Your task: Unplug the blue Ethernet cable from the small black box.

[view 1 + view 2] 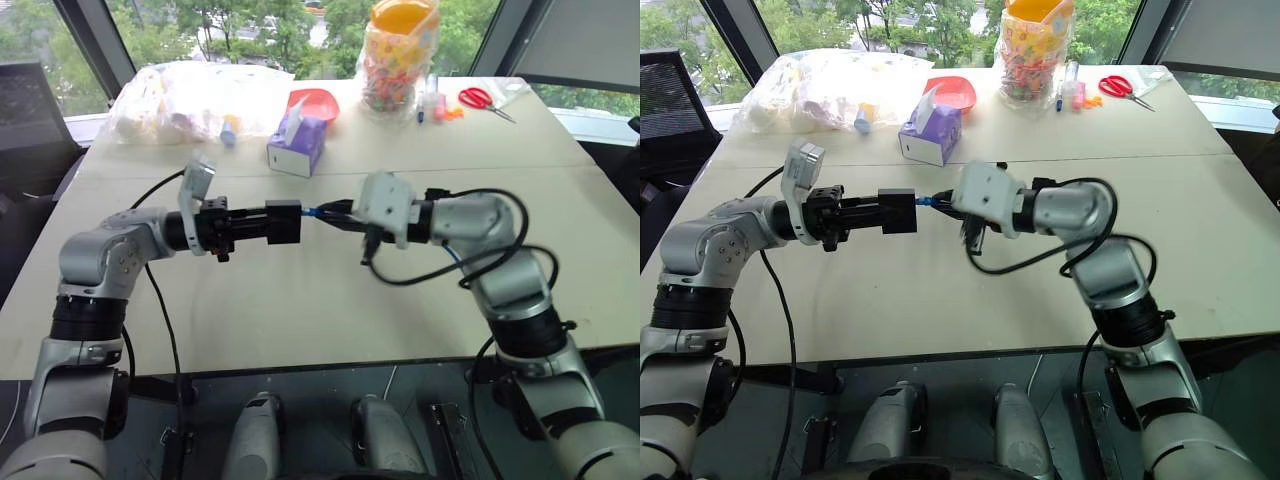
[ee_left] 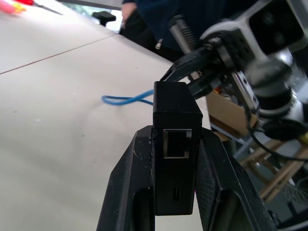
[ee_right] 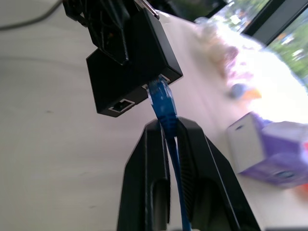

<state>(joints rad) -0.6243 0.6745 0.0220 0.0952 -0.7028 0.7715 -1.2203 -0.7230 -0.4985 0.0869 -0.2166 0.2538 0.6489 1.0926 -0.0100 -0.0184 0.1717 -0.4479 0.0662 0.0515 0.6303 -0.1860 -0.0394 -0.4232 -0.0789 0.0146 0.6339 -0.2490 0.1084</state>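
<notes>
A: So, how are the claws set at this point?

B: The left claw [image 1: 272, 223] is clamped shut on the small black box [image 1: 284, 222], which is held up above the table [image 1: 300, 310], with the claw pointed level toward the right. In the left wrist view the box is seen pinched between the two black fingers [image 2: 126, 192], an empty port facing the camera.

A: And the right claw?

B: The right claw [image 3: 168, 139] is pointed left toward the box, and the blue cable [image 3: 163, 103] is seen running between its two fingers. The fingers lie close on either side of the cord just behind the plug, but whether it is truly squeezed cannot be told.

A: Has the plug been pulled out?

B: Not yet, as far as can be seen. In the right wrist view the blue end is still seated in a port on the box. In the head views only a short blue stretch is visible between box and right claw, near the middle of the table.

A: So what is judged done, and what is left?

B: Both parts appear to be in hand: box secured, cable end caught. The pull apart itself is left, probably with the latch pressed first.

A: Anything else nearby?

B: A purple tissue box [image 1: 297, 145] is stood farther back, well apart, with a red bowl [image 1: 315, 102] beyond it.
</notes>
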